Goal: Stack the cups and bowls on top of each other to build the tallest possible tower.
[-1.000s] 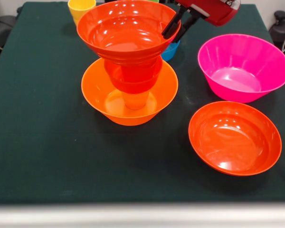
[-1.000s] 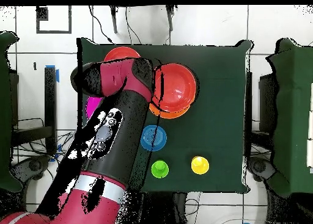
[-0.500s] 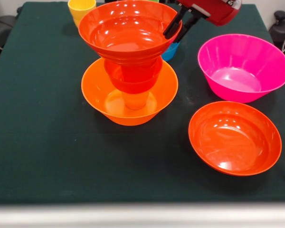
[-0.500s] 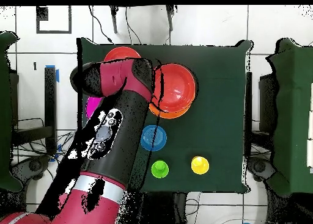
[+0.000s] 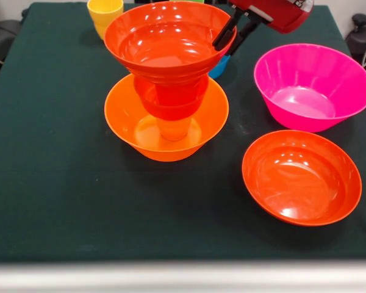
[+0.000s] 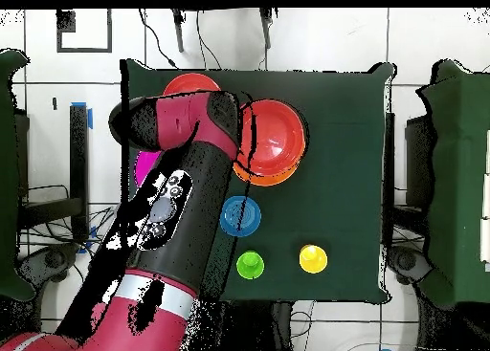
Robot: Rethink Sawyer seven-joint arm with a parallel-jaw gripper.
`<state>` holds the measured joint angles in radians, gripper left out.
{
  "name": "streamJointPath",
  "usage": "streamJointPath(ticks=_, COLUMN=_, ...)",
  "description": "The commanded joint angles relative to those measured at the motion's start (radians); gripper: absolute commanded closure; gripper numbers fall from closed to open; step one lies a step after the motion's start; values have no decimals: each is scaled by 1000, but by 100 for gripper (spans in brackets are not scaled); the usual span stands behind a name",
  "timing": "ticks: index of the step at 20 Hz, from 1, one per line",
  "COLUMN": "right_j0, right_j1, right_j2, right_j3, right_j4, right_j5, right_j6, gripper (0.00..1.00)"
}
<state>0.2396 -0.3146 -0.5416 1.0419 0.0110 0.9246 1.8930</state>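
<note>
Tower (image 5: pixel 168 91) stood mid-table on green cloth (image 5: pixel 61 195): large orange bowl (image 5: pixel 166 129) at base w/ cup and small red-orange bowl (image 5: pixel 171 97) inside, wide red-orange bowl (image 5: pixel 169 38) on top. Gripper (image 5: pixel 233 36) clamped that top bowl's rim, one finger inside, one outside. Magenta bowl (image 5: pixel 313 86) and 2nd wide red-orange bowl (image 5: pixel 301 176) sat apart. Overhead: blue bowl (image 6: pixel 239 215), green cup (image 6: pixel 250 264), yellow cup (image 6: pixel 312 258) separate.

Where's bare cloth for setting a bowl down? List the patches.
Free: the table left of the large orange bowl, and the near strip before it. Crowded: the right side, with the magenta bowl and red-orange bowl, and the gripper at the tower.
</note>
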Motion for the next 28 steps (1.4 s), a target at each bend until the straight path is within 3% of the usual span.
streamJointPath(ticks=1, right_j0=2, right_j1=-12, right_j2=80, right_j3=62, right_j4=13, right_j5=36, right_j6=153, gripper=100)
streamJointPath(ticks=28, right_j0=0, right_j1=-6, right_j2=73, right_j3=73, right_j4=4, right_j5=25, right_j6=148, gripper=100)
